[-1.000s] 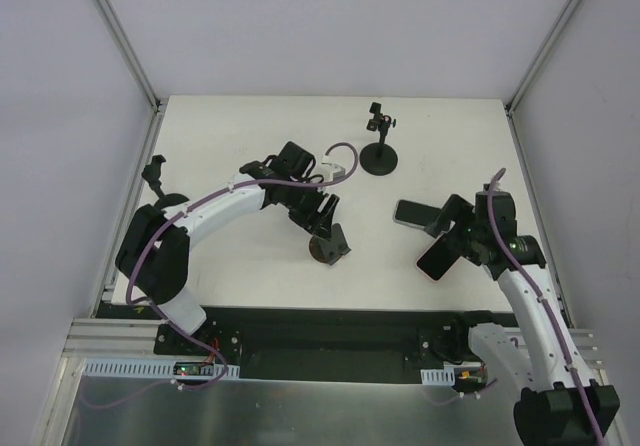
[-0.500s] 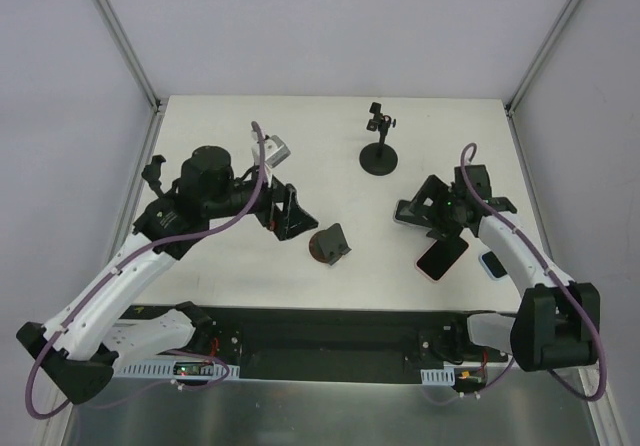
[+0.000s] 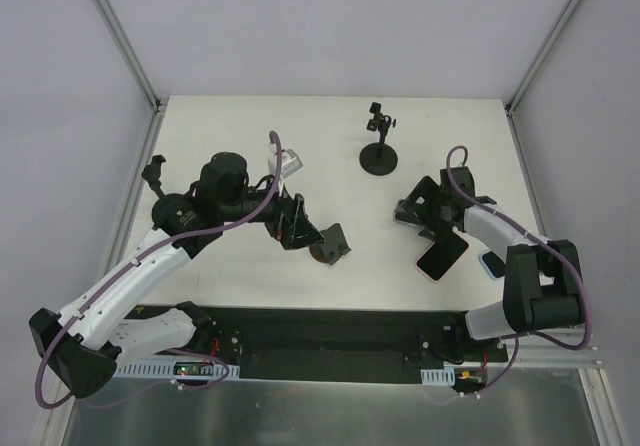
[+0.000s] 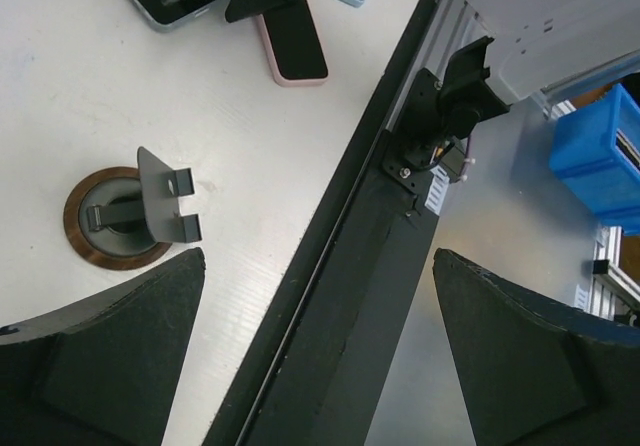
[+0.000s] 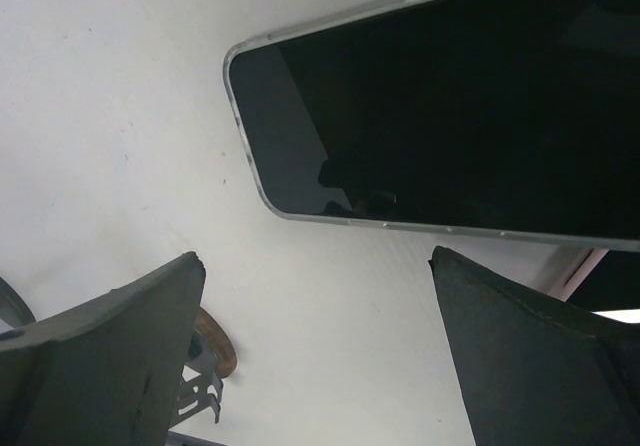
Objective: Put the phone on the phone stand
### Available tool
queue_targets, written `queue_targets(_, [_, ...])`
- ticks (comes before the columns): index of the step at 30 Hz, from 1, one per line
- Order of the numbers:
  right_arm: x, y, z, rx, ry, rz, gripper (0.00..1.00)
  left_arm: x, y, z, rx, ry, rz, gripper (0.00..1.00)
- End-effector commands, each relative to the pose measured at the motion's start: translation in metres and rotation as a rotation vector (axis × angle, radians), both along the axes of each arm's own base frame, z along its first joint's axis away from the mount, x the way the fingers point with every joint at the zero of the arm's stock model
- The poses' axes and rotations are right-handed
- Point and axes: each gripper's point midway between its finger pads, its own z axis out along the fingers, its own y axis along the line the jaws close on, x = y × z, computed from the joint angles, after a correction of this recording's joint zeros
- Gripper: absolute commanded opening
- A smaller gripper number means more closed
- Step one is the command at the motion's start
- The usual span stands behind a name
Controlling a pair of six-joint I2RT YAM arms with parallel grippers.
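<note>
Seen from above, on the white table (image 3: pixel 230 131), the phone stand (image 3: pixel 330 245), a round brown base carrying a tilted black plate, sits toward the near edge. The left gripper (image 3: pixel 298 228) is just beside it on its left, not touching it. Over on the right the phone (image 3: pixel 403 215) lies flat, and the right gripper (image 3: pixel 428 216) hangs low over it, hiding much of it. A pink phone (image 3: pixel 441 257) lies just nearer than that, with a blue-cased phone (image 3: pixel 492 263) to its right, and a black clamp mount (image 3: pixel 379 154) on a round base stands toward the far edge. Through the left wrist camera, the left claw is released: its fingers (image 4: pixel 100 366) are spread wide with nothing between them. The stand sits ahead on the bare tabletop, two small hooks showing at the foot of its plate. Farther off lie the three phones, and a black rail (image 4: pixel 350 236) runs along the table's edge, with a blue bin (image 4: pixel 600 146) past it. Through the right wrist camera, the right claw is likewise released, its fingers (image 5: pixel 100 356) set wide apart. The phone fills the upper picture, dark screen up in a clear case, flat on the table and gripped by neither finger. An edge of the stand's brown base shows low on the left.
</note>
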Motion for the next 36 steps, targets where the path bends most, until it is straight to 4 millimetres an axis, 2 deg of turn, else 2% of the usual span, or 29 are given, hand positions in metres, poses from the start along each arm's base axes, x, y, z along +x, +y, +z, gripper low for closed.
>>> queue_targets(1, [0.013, 0.001, 0.006, -0.015, -0.074, 0.041, 1.00, 0.001, 0.006, -0.021, 0.041, -0.015, 0.037, 0.91])
queue_targets(4, [0.009, 0.033, 0.020, -0.010, -0.170, 0.313, 1.00, 0.007, 0.013, -0.054, 0.115, 0.075, 0.121, 0.84])
queue_targets(5, [0.000, 0.053, 0.026, -0.027, -0.207, 0.437, 1.00, 0.006, 0.016, -0.057, 0.108, 0.082, 0.147, 0.84])
queue_targets(6, [-0.006, 0.060, 0.029, -0.069, -0.231, 0.506, 0.97, 0.007, 0.015, -0.055, 0.075, 0.072, 0.160, 0.84])
queue_targets(7, [-0.011, 0.060, 0.027, -0.158, -0.261, 0.588, 0.96, 0.002, 0.017, -0.067, 0.067, 0.104, 0.174, 0.85])
queue_targets(8, [-0.022, 0.077, 0.037, -0.178, -0.318, 0.673, 0.96, -0.002, 0.021, -0.059, 0.033, 0.078, 0.184, 0.87])
queue_targets(10, [-0.028, 0.091, 0.048, -0.234, -0.436, 0.804, 0.96, -0.003, 0.028, -0.058, 0.018, 0.052, 0.217, 0.90])
queue_targets(11, [-0.043, 0.107, 0.057, -0.236, -0.508, 0.886, 0.96, -0.007, 0.033, -0.048, -0.011, 0.010, 0.223, 0.91])
queue_targets(13, [-0.051, 0.120, 0.068, -0.279, -0.625, 1.003, 0.96, -0.010, 0.039, -0.041, -0.033, -0.030, 0.241, 0.95])
queue_targets(14, [-0.062, 0.130, 0.076, -0.283, -0.682, 1.060, 0.96, -0.014, 0.043, -0.033, -0.058, -0.063, 0.242, 0.98])
queue_targets(18, [-0.069, 0.142, 0.087, -0.310, -0.749, 1.167, 0.96, -0.021, 0.050, -0.017, -0.098, -0.116, 0.248, 0.99])
queue_targets(20, [-0.070, 0.148, 0.085, -0.326, -0.748, 1.214, 0.96, -0.022, 0.051, -0.004, -0.124, -0.129, 0.252, 0.99])
queue_targets(21, [-0.067, 0.152, 0.091, -0.334, -0.758, 1.218, 0.96, -0.022, 0.051, 0.002, -0.136, -0.135, 0.253, 0.99])
queue_targets(22, [-0.066, 0.155, 0.091, -0.338, -0.759, 1.223, 0.96, -0.024, 0.051, 0.021, -0.166, -0.162, 0.249, 0.99])
queue_targets(24, [-0.064, 0.164, 0.089, -0.338, -0.749, 1.237, 0.96, -0.025, 0.049, 0.040, -0.187, -0.185, 0.231, 0.99])
queue_targets(25, [-0.061, 0.169, 0.094, -0.339, -0.758, 1.234, 0.96, -0.026, 0.049, 0.064, -0.220, -0.223, 0.225, 0.99])
queue_targets(27, [-0.064, 0.182, 0.091, -0.331, -0.751, 1.248, 0.96, -0.019, 0.049, 0.083, -0.232, -0.250, 0.250, 0.99])
queue_targets(30, [-0.061, 0.194, 0.087, -0.377, -0.732, 1.185, 0.96, -0.009, 0.055, 0.123, -0.276, -0.318, 0.315, 0.99])
queue_targets(31, [-0.052, 0.191, 0.080, -0.438, -0.707, 1.140, 0.96, -0.007, 0.056, 0.128, -0.280, -0.326, 0.324, 0.99])
queue_targets(32, [-0.052, 0.195, 0.080, -0.455, -0.702, 1.119, 0.96, -0.003, 0.054, 0.131, -0.275, -0.327, 0.331, 0.99])
queue_targets(33, [-0.050, 0.195, 0.078, -0.472, -0.692, 1.097, 0.96, -0.003, 0.055, 0.143, -0.289, -0.352, 0.336, 0.99])
queue_targets(34, [-0.049, 0.195, 0.071, -0.492, -0.667, 1.077, 0.96, 0.001, 0.055, 0.147, -0.289, -0.358, 0.345, 0.99])
queue_targets(36, [-0.051, 0.201, 0.069, -0.508, -0.664, 1.071, 0.96, 0.004, 0.056, 0.154, -0.292, -0.382, 0.360, 0.99])
